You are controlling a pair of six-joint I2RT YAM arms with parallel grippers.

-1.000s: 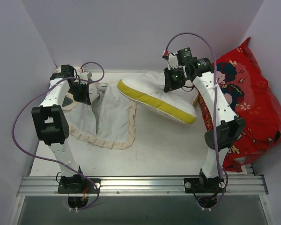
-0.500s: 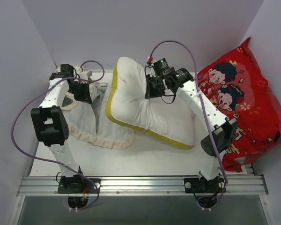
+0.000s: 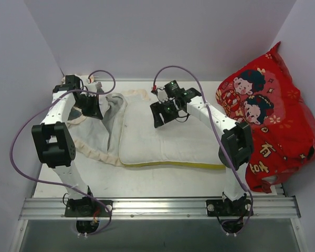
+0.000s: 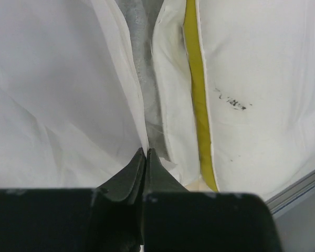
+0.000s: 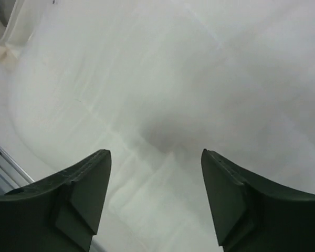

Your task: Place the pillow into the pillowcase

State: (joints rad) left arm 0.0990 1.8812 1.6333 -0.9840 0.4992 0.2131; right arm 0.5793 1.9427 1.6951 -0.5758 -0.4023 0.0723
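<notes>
Top external: your left gripper [image 3: 93,108] pinches the pillowcase [image 3: 97,137], seemingly holding its mouth open; your right gripper [image 3: 159,121], spread, hovers over the pillow [image 3: 168,144].

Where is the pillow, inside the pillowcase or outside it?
Outside. The pillow lies flat and wholly uncovered beside the pillowcase; its yellow edge shows.

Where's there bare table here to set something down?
The widest bare table strip runs between the pillow's yellow edge and the near rail. A thinner one lies behind the pillow. The pillowcase crowds the left, the red cushion the right.
</notes>
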